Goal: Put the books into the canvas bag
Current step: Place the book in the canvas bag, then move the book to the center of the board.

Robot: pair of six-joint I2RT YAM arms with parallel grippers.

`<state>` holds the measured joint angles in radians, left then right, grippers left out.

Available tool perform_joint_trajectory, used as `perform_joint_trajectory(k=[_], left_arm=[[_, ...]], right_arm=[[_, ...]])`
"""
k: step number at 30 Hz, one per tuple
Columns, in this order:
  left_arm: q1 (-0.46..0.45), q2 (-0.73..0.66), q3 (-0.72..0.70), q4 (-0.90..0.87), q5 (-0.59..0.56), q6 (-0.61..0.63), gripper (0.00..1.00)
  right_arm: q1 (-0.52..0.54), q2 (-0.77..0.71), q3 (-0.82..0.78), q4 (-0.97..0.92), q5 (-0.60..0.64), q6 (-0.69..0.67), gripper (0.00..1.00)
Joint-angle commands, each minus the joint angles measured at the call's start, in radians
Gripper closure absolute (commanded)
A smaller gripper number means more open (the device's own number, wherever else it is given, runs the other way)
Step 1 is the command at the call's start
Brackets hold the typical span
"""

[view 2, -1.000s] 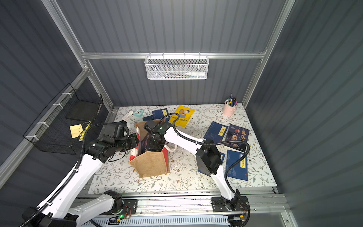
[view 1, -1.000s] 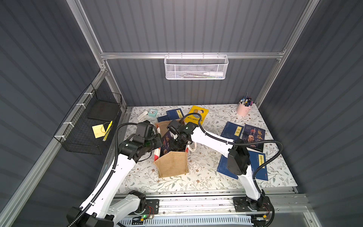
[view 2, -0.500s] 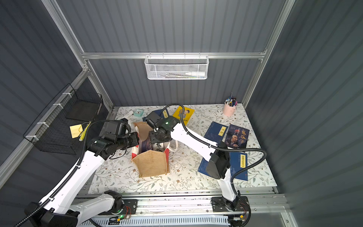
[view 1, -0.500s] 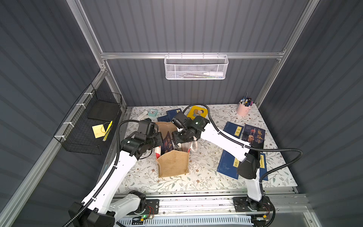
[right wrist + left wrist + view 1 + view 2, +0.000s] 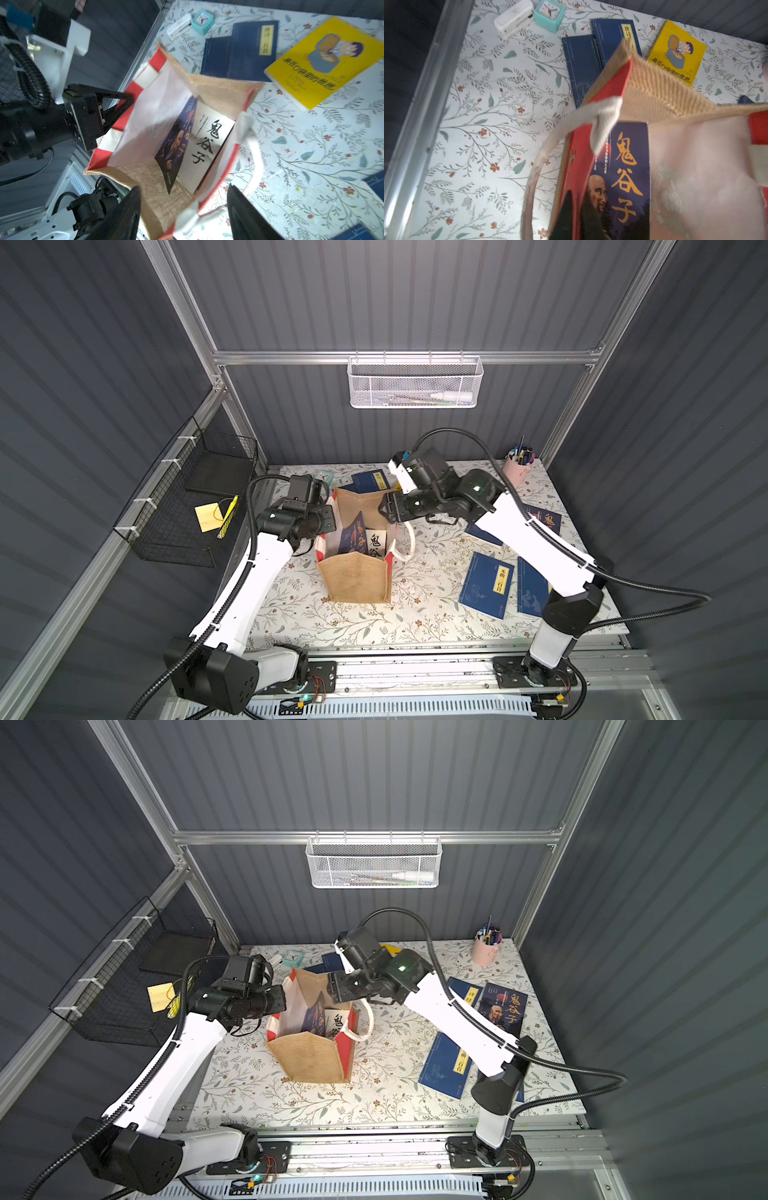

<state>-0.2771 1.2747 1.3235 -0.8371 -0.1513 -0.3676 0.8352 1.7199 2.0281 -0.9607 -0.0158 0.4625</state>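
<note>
Now, canvas bag point(image 5: 357, 580), dark book point(image 5: 352, 536) inside (leaning).

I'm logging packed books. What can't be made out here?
- Book count in the canvas bag: right wrist view shows a dark cover beside a white title page; one book or two, unclear.
- Left gripper: hold on the striped side panel unclear; right wrist view, fabric masks the jaws.
- Navy books: both top views, right arm covers parts.

Both arms point(image 5: 249, 576) wear white shells, black joints point(image 5: 571, 608) and ribbed black cables point(image 5: 453, 430).
</note>
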Motion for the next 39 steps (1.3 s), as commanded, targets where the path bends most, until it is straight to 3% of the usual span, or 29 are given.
perform_joint_trajectory(k=[1,4,7,15,21,31,39], left_arm=[[0.010,0.006,0.090,-0.005,-0.017,0.040,0.51],[0.010,0.023,0.174,-0.024,-0.009,0.048,0.32],[0.010,0.036,0.231,-0.024,0.031,0.053,0.27],[-0.008,0.153,0.336,0.058,0.279,0.026,0.42],[-0.228,0.309,0.436,0.092,0.193,0.043,0.43],[-0.497,0.654,0.709,0.118,0.099,0.100,0.46],[-0.609,0.989,0.995,0.134,0.188,0.096,0.46]], right_arm=[[-0.073,-0.067,-0.107,0.006,0.053,-0.021,0.32],[-0.127,-0.105,-0.180,-0.002,0.073,-0.042,0.31],[-0.210,-0.145,-0.272,0.008,0.063,-0.041,0.28],[-0.563,-0.251,-0.557,0.077,0.039,-0.036,0.25],[-0.832,-0.244,-0.745,0.159,-0.021,-0.014,0.21],[-0.997,-0.106,-0.800,0.199,0.039,-0.047,0.17],[-1.096,-0.055,-0.866,0.337,0.015,0.000,0.16]])
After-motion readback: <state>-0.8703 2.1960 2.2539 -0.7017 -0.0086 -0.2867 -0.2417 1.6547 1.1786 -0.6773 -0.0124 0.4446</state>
